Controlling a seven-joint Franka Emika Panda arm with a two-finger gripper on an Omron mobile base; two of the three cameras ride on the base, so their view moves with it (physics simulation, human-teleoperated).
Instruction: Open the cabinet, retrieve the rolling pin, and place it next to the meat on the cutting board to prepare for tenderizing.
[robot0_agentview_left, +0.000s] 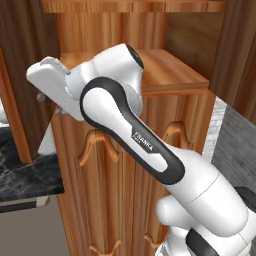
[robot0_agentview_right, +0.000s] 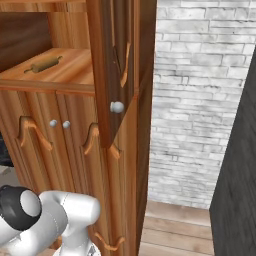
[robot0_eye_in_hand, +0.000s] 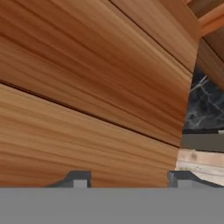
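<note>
Tan rolling pin (robot0_agentview_right: 44, 64) lies flat on the open cabinet (robot0_agentview_right: 75, 130) shelf, slanting toward the back; gripper (robot0_eye_in_hand: 129, 179), jaws apart, faces bare wood, pin nowhere between them.

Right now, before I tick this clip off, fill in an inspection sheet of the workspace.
Surface: wooden shelf inside the cabinet, upper compartment exposed.
Job's things: rolling pin lying on that shelf; upper right door swung open, round knob facing out.
Clutter: nothing seen.
Grippers: gripper fingertips apart, close against a wood panel; nothing between them.
Cables: nothing seen.
Surroundings: white brick wall, dark marbled counter, closed lower doors.
</note>
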